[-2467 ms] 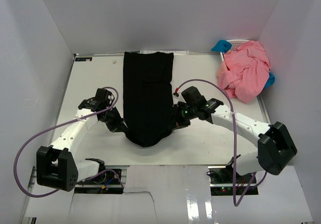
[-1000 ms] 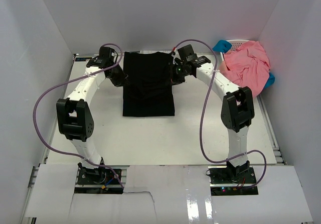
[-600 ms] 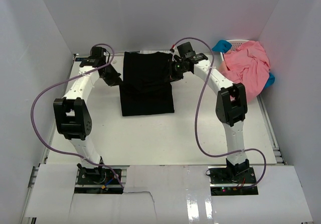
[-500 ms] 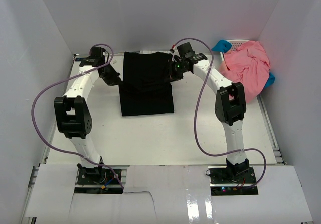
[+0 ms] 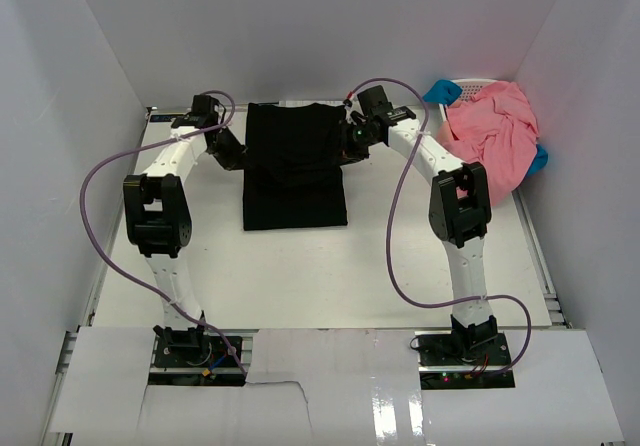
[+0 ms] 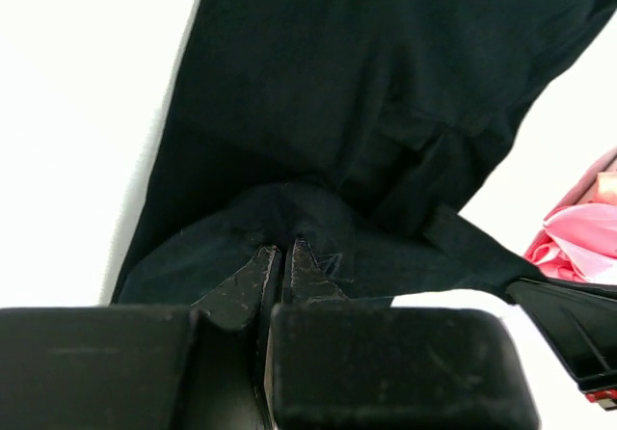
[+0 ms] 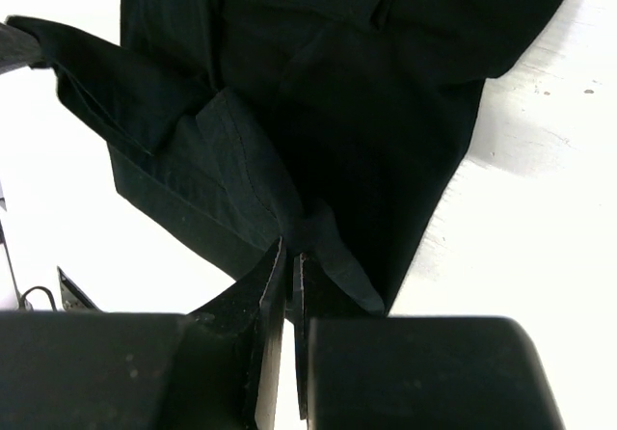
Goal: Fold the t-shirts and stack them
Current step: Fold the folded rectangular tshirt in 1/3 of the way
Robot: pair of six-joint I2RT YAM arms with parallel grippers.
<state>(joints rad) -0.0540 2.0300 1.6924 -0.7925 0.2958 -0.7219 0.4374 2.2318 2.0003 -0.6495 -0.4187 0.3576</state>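
Observation:
A black t-shirt [image 5: 295, 166] lies folded in the middle of the white table, its near hem doubled back over the far half. My left gripper [image 5: 238, 156] is shut on the black t-shirt's left edge [image 6: 289, 218], cloth pinched between its tips [image 6: 281, 249]. On the opposite side my right gripper [image 5: 350, 153] is shut on the shirt's right edge [image 7: 308, 223], fabric bunched at its tips [image 7: 291, 254]. Both arms reach far across the table. Salmon-pink t-shirts [image 5: 490, 146] are heaped at the back right, also seen in the left wrist view [image 6: 578, 232].
A white lattice basket [image 5: 478, 86] sits under the pink heap at the back right, with blue cloth [image 5: 440, 92] beside it. White walls enclose the table [image 5: 300, 266] on three sides. Purple cables loop from both arms.
Both grippers carried the black shirt's near end to the far side, folding it in half. In the last half second the left arm shifted right, toward the shirt; the right arm barely moved.

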